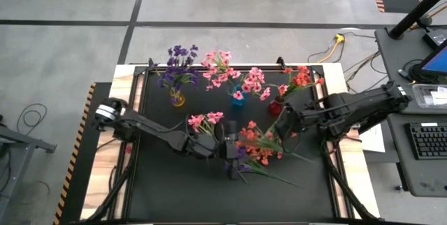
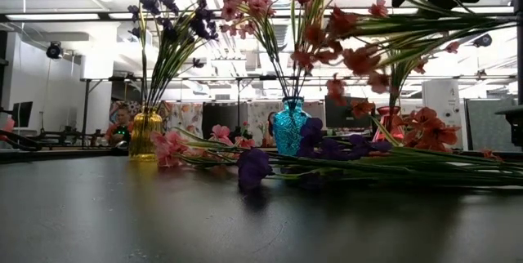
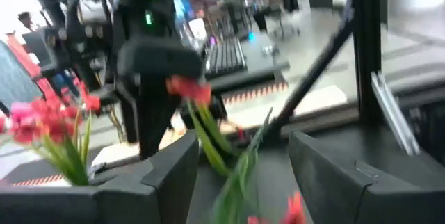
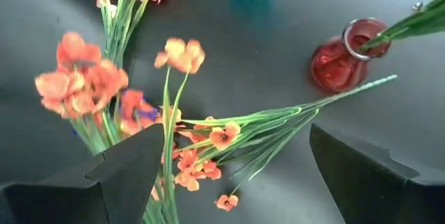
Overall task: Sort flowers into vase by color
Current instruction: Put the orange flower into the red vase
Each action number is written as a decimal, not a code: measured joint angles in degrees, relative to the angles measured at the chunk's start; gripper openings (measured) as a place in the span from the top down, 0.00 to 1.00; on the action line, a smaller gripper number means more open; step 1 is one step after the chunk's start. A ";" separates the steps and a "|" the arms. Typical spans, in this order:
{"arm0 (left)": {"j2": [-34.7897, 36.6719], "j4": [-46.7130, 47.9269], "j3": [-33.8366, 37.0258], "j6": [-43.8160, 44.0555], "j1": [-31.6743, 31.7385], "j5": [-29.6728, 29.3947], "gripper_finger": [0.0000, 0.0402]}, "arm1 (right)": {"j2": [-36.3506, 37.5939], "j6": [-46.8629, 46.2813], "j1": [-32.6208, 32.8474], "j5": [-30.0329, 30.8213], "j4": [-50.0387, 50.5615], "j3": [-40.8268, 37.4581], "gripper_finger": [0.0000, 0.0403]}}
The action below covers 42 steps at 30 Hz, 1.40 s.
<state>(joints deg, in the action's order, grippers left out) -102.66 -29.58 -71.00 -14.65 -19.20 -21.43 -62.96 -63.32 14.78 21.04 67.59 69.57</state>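
Both of our arms are meeting over the middle of the dark surface [image 1: 167, 197] in the high view, the left tool [image 1: 230, 148] and the right tool [image 1: 283, 128] hanging released above the loose flowers [image 1: 258, 151], while the yellow vase [image 1: 177, 99], blue vase [image 1: 238, 101] and red vase [image 1: 276, 106] are already holding sprigs. Down in the low view we are looking across a purple blossom [image 2: 253, 165] lying flat. In the wrist views both tools are gaping, nothing grasped; we are judging the next move as closing on one coral stem [image 4: 278, 116] for the red vase.
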 joint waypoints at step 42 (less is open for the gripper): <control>-21.06 -11.32 -16.25 3.28 1.41 -11.83 0.48 | -1.72 7.84 -0.02 7.73 -1.17 0.46 0.13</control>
<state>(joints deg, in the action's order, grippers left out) -123.72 -40.90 -87.24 -11.37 -17.79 -33.26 -64.69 -55.48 14.76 28.77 66.41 70.03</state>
